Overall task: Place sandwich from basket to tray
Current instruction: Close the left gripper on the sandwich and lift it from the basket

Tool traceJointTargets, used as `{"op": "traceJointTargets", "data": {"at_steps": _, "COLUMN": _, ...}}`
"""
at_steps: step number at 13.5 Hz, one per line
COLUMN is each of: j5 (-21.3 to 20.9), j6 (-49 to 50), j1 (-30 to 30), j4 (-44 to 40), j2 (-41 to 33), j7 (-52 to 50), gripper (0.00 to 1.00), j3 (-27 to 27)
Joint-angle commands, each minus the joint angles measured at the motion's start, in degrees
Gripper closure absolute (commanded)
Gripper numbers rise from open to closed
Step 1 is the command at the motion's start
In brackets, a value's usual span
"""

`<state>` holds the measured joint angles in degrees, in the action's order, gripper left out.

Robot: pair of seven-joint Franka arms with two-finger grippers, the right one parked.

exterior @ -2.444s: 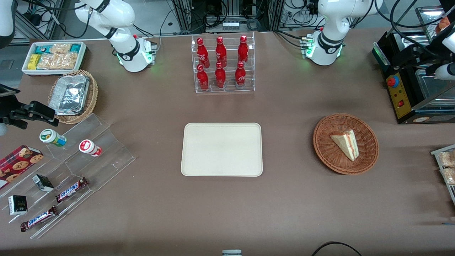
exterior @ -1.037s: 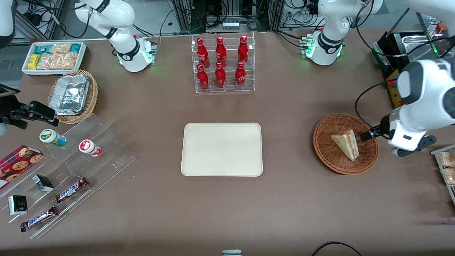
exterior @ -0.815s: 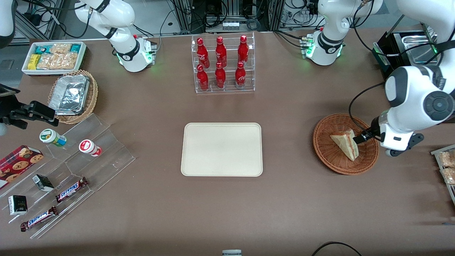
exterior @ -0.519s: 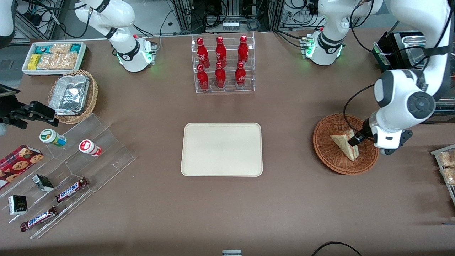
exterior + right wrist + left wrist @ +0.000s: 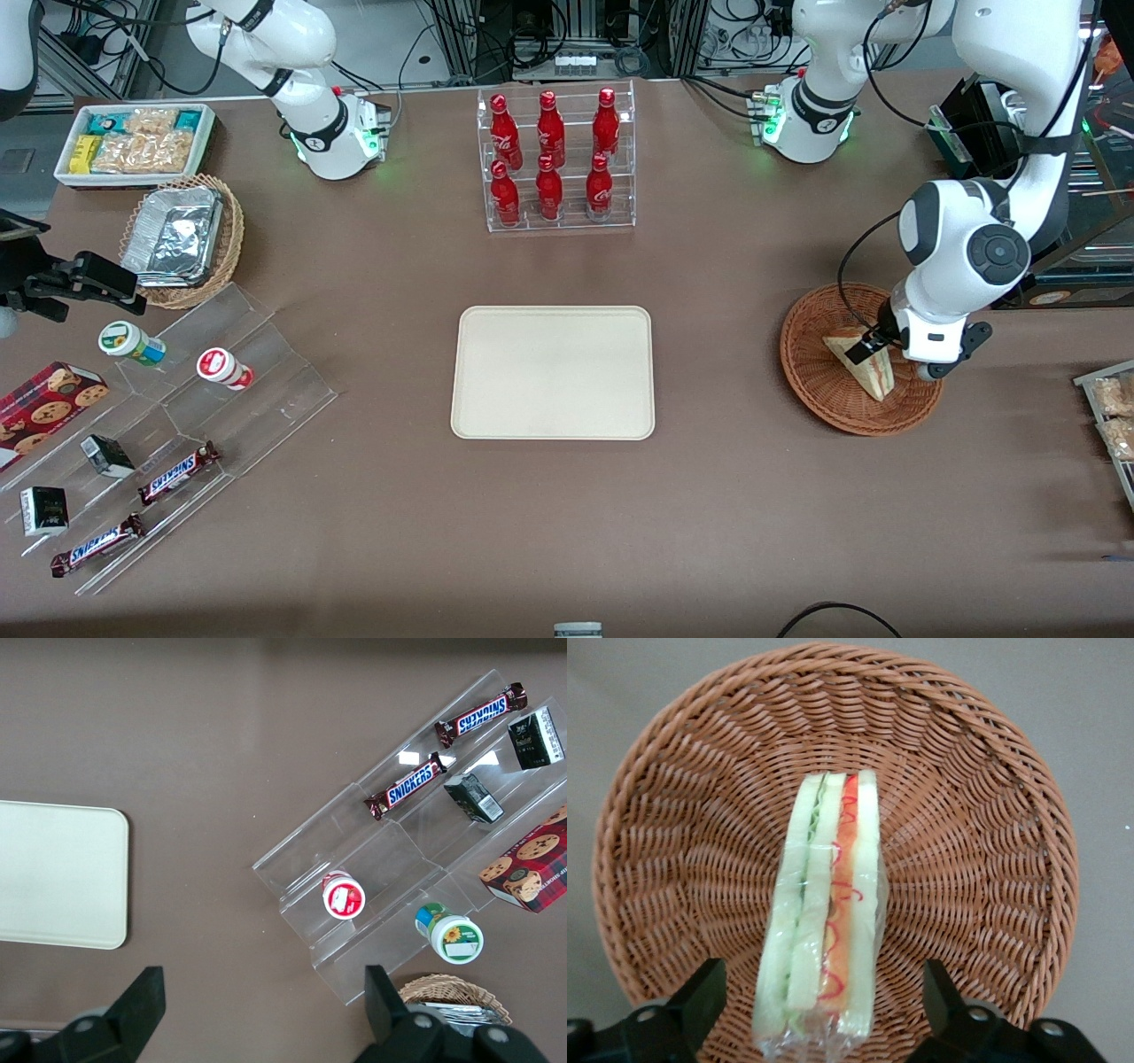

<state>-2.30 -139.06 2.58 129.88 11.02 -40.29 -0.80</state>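
The sandwich (image 5: 875, 379), a plastic-wrapped white wedge with red and green filling, lies in the reddish-brown wicker basket (image 5: 811, 359) toward the working arm's end of the table. My left gripper (image 5: 864, 350) hangs open just over the sandwich. In the left wrist view the sandwich (image 5: 824, 921) rests cut edge up on the basket (image 5: 966, 815), and the gripper (image 5: 822, 979) straddles its wide end. One black finger (image 5: 700, 992) stands on each side with a gap to the wrap. The cream tray (image 5: 553, 372) sits bare at the table's middle, and its corner (image 5: 58, 873) shows in the right wrist view.
A clear rack of red bottles (image 5: 556, 159) stands farther from the front camera than the tray. A black machine (image 5: 992, 221) and a tray of snack packets (image 5: 1112, 416) flank the basket. Toward the parked arm's end are a foil-filled tan basket (image 5: 186, 235), a white bin (image 5: 133, 142) and an acrylic snack stand (image 5: 177, 425).
The left arm moved down over the basket. Its open gripper now sits over the sandwich, which has not moved.
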Motion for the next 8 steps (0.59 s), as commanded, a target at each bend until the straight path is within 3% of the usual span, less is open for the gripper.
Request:
{"op": "traceJointTargets", "data": {"at_steps": 1, "j5": -0.69, "j6": -2.79, "j1": 0.15, "j4": 0.47, "j2": 1.38, "j7": -1.11, "gripper": 0.31, "j3": 0.0}}
{"op": "traceJointTargets", "data": {"at_steps": 6, "j5": -0.69, "j6": 1.14, "j1": -0.12, "j4": -0.06, "j2": -0.46, "j7": -0.58, "gripper": 0.88, "j3": -0.08}}
{"op": "traceJointTargets", "data": {"at_steps": 8, "j5": -0.69, "j6": 6.85, "j1": 0.24, "j4": -1.46, "j2": -3.01, "j7": -0.58, "gripper": 0.91, "j3": -0.08}}
